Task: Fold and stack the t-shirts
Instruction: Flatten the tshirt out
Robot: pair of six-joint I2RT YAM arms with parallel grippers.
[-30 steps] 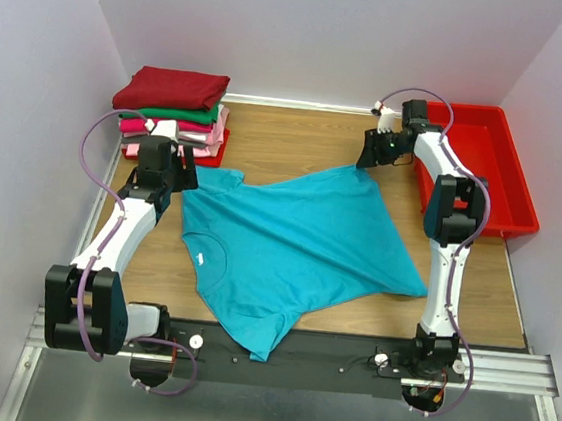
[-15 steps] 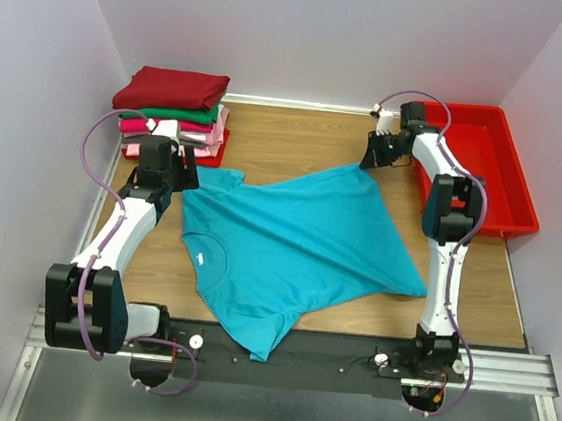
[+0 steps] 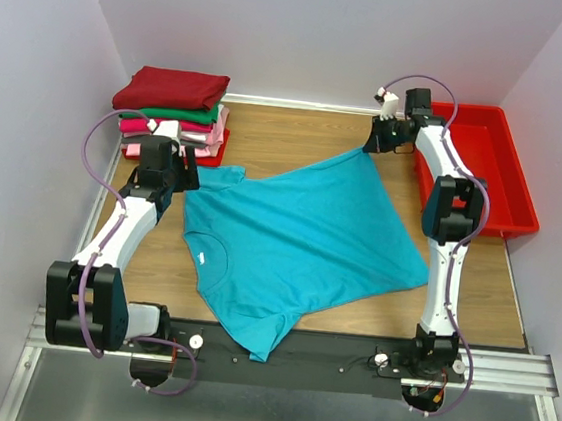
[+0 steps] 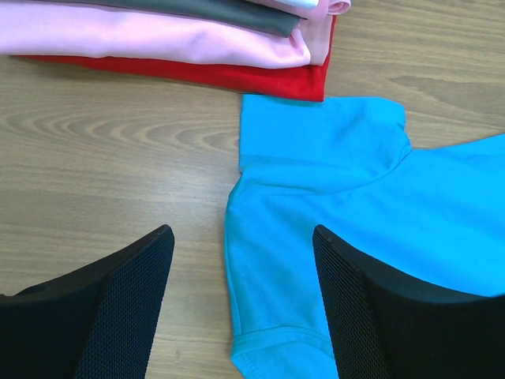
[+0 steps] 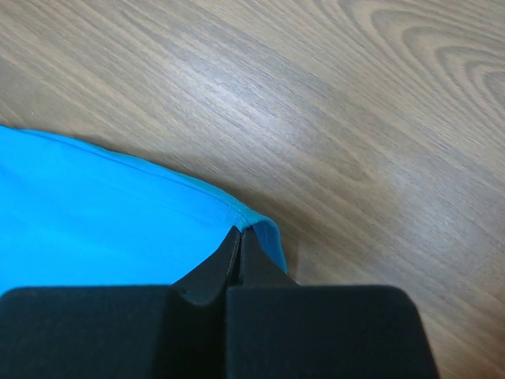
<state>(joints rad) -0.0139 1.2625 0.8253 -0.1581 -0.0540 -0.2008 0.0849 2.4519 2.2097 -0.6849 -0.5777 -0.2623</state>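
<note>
Wood-grain tabletop (image 3: 299,132), pale walls around. Plain teal cotton t-shirt (image 3: 298,238) lies spread flat mid-table, collar toward near left. My right gripper (image 5: 239,237) is at far corner of shirt, fingers pressed together, pinching teal hem corner. My left gripper (image 4: 241,245) hovers over shirt sleeve, fingers wide apart, holding nothing. Stack of folded t-shirts (image 3: 176,109) sits at far left corner just beside that sleeve: dark red on top, then green, magenta, light pink. Red plastic bin (image 3: 501,178) at far right.
</note>
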